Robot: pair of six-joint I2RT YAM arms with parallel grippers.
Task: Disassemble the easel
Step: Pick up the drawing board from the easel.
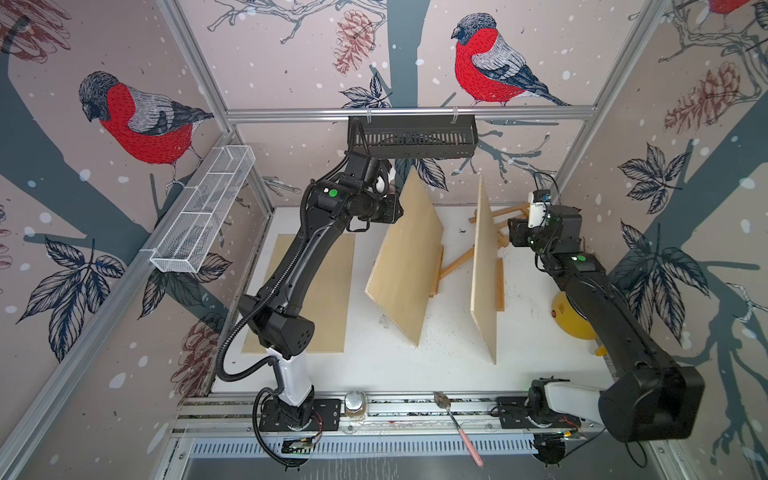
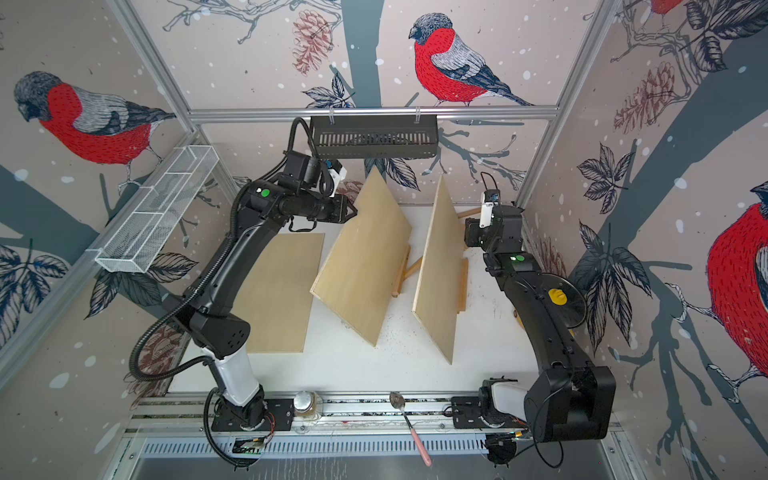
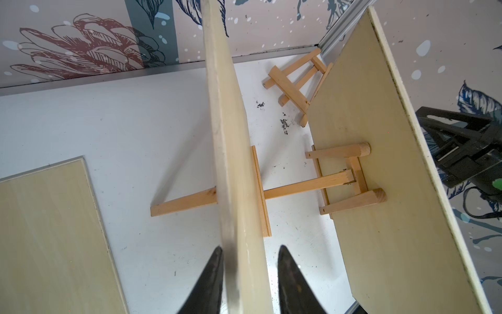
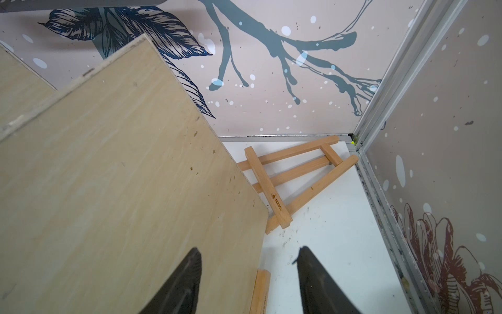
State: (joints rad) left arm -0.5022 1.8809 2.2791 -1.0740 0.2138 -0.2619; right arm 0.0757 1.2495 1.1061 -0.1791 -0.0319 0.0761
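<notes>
Two plywood boards stand upright on small wooden easels in both top views: a left board (image 1: 409, 257) (image 2: 365, 257) and a right board (image 1: 484, 266) (image 2: 440, 266). An easel leg (image 1: 457, 262) (image 3: 298, 187) crosses the table between them. My left gripper (image 1: 399, 212) (image 3: 250, 248) is open astride the left board's upper edge, one finger against it and the other apart. My right gripper (image 1: 503, 240) (image 4: 250, 248) is open at the right board's far upper edge, one finger before its face. A folded easel (image 4: 293, 174) (image 3: 293, 81) lies flat in the back right corner.
A third board (image 1: 328, 291) lies flat on the table under the left arm. A yellow object (image 1: 577, 320) sits by the right wall. A jar (image 1: 355, 405) and a spoon (image 1: 457, 428) rest on the front rail. A white wire basket (image 1: 203, 212) and a black basket (image 1: 411, 139) hang on the walls.
</notes>
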